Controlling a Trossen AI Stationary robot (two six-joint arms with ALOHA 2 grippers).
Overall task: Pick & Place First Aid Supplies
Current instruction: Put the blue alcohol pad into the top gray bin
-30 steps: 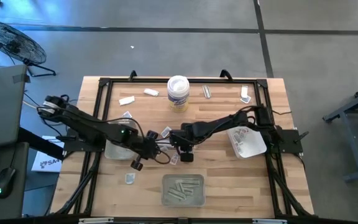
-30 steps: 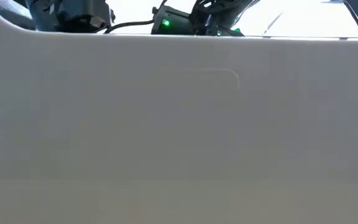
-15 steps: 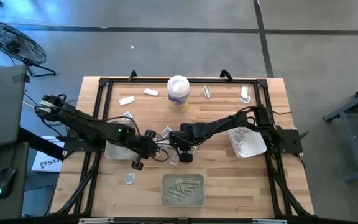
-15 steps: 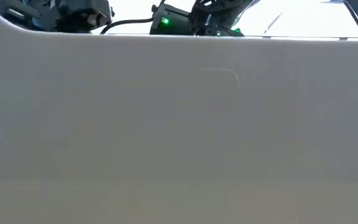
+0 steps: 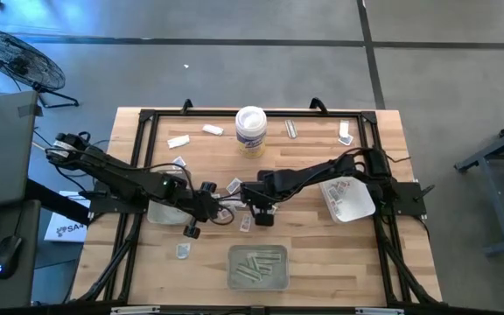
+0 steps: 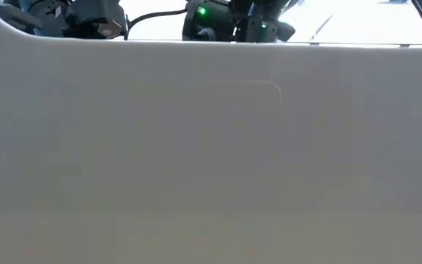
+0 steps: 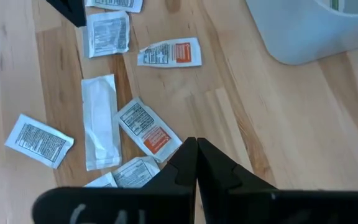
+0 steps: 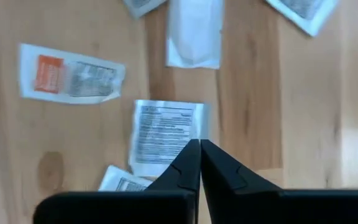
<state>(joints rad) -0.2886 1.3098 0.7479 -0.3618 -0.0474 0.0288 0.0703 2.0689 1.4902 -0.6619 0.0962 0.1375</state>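
Packets of first aid supplies lie scattered near the middle of the wooden table (image 5: 392,262), and there we have both arms working low over them. Our right gripper (image 8: 199,148) has its fingers pressed together at the edge of a white square packet (image 8: 166,134) with black print; whether the wrapper is actually pinched between the tips, we cannot tell. Just beside it lie an orange-printed packet (image 8: 70,73) and a pale strip wrapper (image 8: 194,31). Our left gripper (image 7: 196,149) is fully closed and holds nothing, hovering above another orange-printed packet (image 7: 150,129). We judge this the pick step. Next we should lift gently, confirm the packet comes up, then carry it to the white bin on the right.
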